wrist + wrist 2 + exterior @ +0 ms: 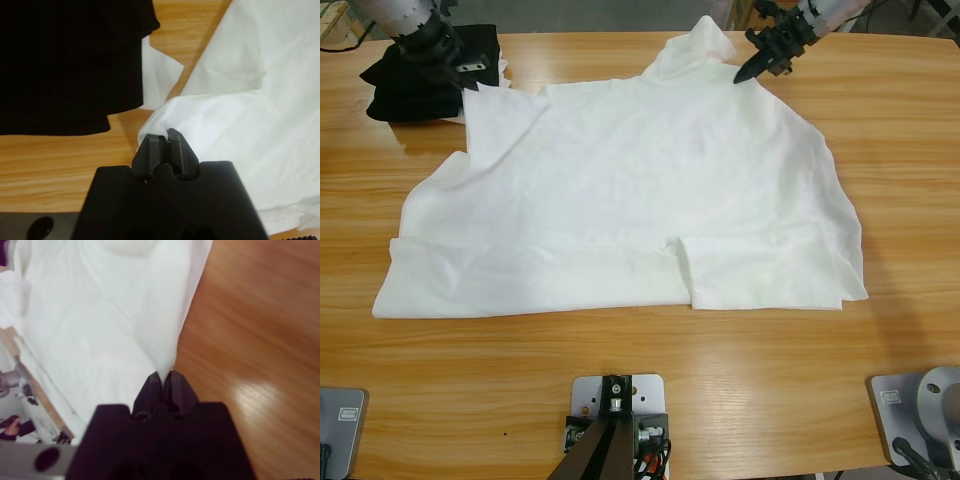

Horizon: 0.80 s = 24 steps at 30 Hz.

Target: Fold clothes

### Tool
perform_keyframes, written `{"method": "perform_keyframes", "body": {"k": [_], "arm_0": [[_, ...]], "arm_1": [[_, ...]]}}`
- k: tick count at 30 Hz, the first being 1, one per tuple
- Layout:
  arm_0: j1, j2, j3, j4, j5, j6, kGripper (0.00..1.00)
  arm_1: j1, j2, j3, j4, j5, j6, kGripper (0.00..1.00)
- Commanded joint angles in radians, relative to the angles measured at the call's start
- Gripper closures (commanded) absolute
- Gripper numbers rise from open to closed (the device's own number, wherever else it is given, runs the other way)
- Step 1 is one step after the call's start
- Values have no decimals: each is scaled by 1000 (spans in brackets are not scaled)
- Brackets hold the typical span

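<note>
The white T-shirt lies spread over the middle of the wooden table, its near edge folded back in a band. My left gripper is at the shirt's far left corner, and in the left wrist view it is shut on a pinch of the white fabric. My right gripper is at the far right, by a raised peak of cloth. In the right wrist view it is shut on the shirt's edge, which rises in a taut ridge.
A small folded black garment lies at the far left corner, partly under my left arm and beside the shirt; it also fills the upper left of the left wrist view. Bare wood runs along the near edge and right side.
</note>
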State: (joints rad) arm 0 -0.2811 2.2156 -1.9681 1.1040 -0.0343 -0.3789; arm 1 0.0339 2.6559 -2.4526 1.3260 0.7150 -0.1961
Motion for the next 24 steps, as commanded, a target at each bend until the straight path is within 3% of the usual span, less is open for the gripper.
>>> {"method": "perform_keyframes", "body": {"k": [1,8,18,24], "arm_0": [[53,-33,63,9,24,23,1000],[59,-32,60,-34,24,97,1000],[105,-99,64,-55,17,182,1000],[176,-161,154,-51,-135,249,1000]], "arm_1": [[-35,-169,169,7,119,-19,1000],[-35,-265,345,8,220,-42,1000],[-35,-340,515,-8,224,-58,1000],[-35,-383,581,-10,229,-56,1000]]}}
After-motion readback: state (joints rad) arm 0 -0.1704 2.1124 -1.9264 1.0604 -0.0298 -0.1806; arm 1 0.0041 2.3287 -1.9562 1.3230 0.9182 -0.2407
